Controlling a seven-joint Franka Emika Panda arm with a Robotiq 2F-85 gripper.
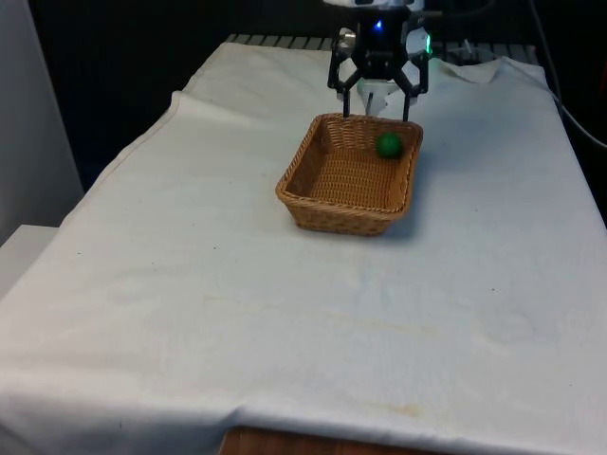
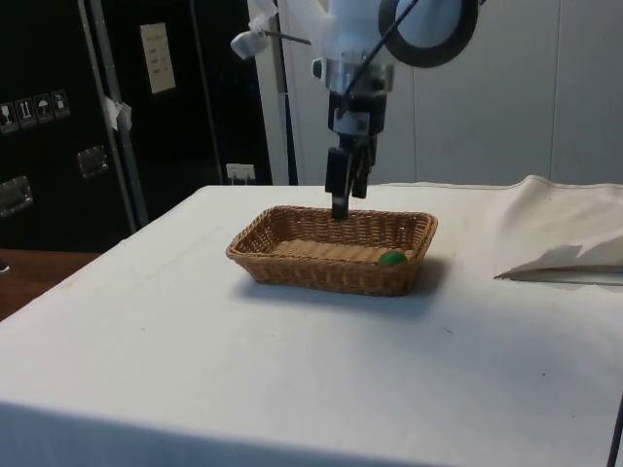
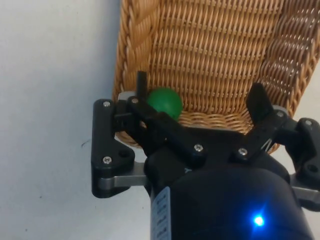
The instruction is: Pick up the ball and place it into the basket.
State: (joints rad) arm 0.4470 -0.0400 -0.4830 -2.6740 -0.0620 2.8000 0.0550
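Ball (image 1: 389,145) lay inside the basket (image 1: 322,216), a small green sphere resting on the woven floor close to the far end wall, towards the corner on the front view's right. In the side view the ball (image 2: 392,258) showed just above the near rim of the basket (image 2: 292,270), low against the wall at the end nearer the robot. From the wrist it (image 3: 164,101) sat against the inner face of the basket (image 3: 215,45), touching or almost touching the weave.

The end effector (image 1: 378,116) hung over the far end of the basket with its fingers spread wide and nothing between them; the tips were level with or just above the far rim. In the side view the end effector (image 2: 341,206) pointed straight down, its tips at about rim height. In the wrist view one finger (image 3: 142,85) stood just beside the ball, the other finger (image 3: 260,102) well apart from it, and the end effector (image 3: 200,92) gripped nothing.

The basket was a shallow rectangular wicker tray standing flat on the surface (image 1: 190,313), which was covered by a white cloth (image 2: 195,370). The cloth was bunched into a fold (image 2: 565,233) beyond the basket in the side view.
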